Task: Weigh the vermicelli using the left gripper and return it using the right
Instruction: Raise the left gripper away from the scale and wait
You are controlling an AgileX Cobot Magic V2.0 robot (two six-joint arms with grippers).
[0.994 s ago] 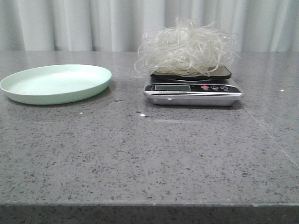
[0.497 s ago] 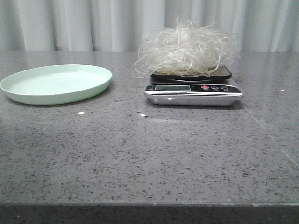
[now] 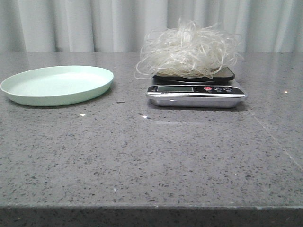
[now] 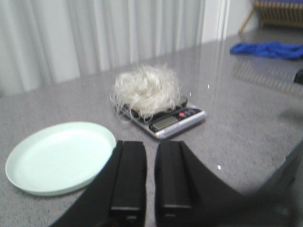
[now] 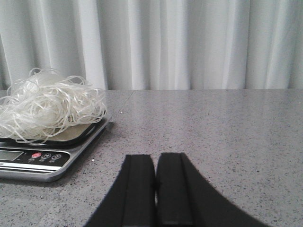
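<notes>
The vermicelli (image 3: 188,49) is sitting as a loose heap on the platform of the digital kitchen scale (image 3: 196,93), strands drooping over its near and left edges. I'm judging the weighing half done and the return as the step in hand. I'm planning to bring the right gripper (image 5: 155,189) in from above the heap's middle, opening wide and closing deep enough to gather the tangle without pressing the platform or dragging stray strands across the buttons. Its fingers are lying closed together, empty, low and well short of the scale. The left gripper (image 4: 149,177) is showing a narrow gap, holding nothing. The pale green plate (image 3: 57,84) is waiting bare, left of the scale. Against the earlier front frames, nothing is shifting: heap, scale and plate are staying put.
</notes>
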